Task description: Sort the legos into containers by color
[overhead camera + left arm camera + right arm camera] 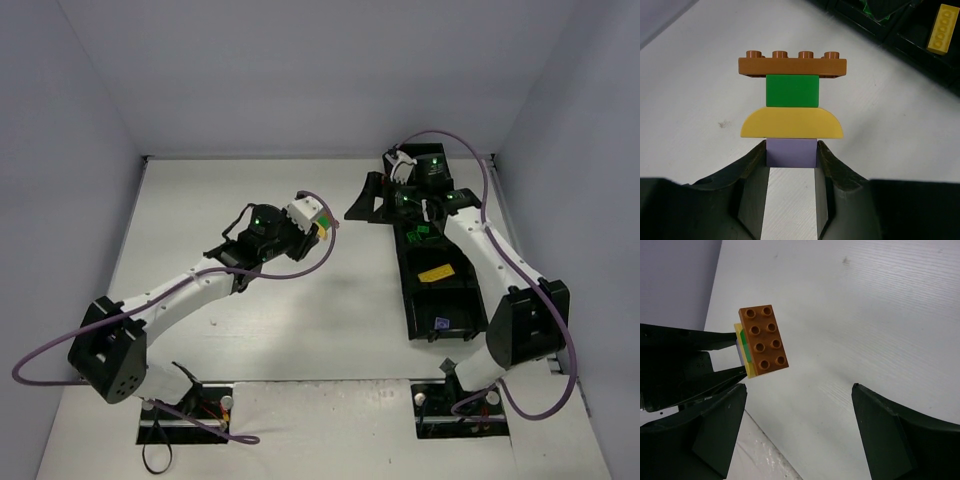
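The table is plain white with a faint grain. It has one small dark speck and is boxed in on three sides by pale lilac-grey walls.

The left gripper is clenched on a stack of legos, held over bare table to the left of the black tray. Its fingers pinch the lilac brick at the stack's base. Beyond that come a yellow curved piece, a green brick and an eight-stud orange-brown brick at the far end.

The right gripper faces the stack with its jaws spread wide, touching nothing.

The tray lies along the right side of the table under the right arm. It holds a green lego in one compartment, a yellow brick in the next towards the bases, and a small lilac piece in the nearest.
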Controlling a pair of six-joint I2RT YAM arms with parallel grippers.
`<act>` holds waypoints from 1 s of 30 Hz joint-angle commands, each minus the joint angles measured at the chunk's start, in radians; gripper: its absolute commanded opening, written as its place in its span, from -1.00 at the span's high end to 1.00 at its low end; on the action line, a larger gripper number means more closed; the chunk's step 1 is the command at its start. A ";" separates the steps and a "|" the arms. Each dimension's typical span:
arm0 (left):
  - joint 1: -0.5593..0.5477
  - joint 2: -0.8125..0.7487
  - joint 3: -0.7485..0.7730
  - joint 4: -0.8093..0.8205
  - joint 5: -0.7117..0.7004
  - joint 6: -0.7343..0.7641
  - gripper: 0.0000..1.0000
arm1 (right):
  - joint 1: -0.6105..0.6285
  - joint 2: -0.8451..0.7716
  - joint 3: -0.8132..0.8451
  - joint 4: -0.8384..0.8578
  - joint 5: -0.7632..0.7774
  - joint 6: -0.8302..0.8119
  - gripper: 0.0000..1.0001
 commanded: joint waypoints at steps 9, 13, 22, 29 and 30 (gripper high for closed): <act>-0.019 -0.086 0.003 0.055 -0.008 0.048 0.74 | 0.038 0.040 0.088 0.061 -0.224 -0.035 -0.60; -0.021 -0.086 0.013 0.057 -0.002 0.048 0.75 | 0.047 0.054 0.093 0.061 -0.231 -0.038 -0.55; -0.019 -0.085 0.027 0.063 0.017 0.041 0.74 | 0.065 0.081 0.102 0.061 -0.221 -0.046 -0.40; -0.019 -0.085 0.031 0.072 0.032 0.038 0.75 | 0.079 0.101 0.106 0.064 -0.215 -0.050 -0.25; -0.019 -0.085 0.031 0.072 0.033 0.036 0.74 | 0.081 0.104 0.108 0.064 -0.212 -0.050 -0.24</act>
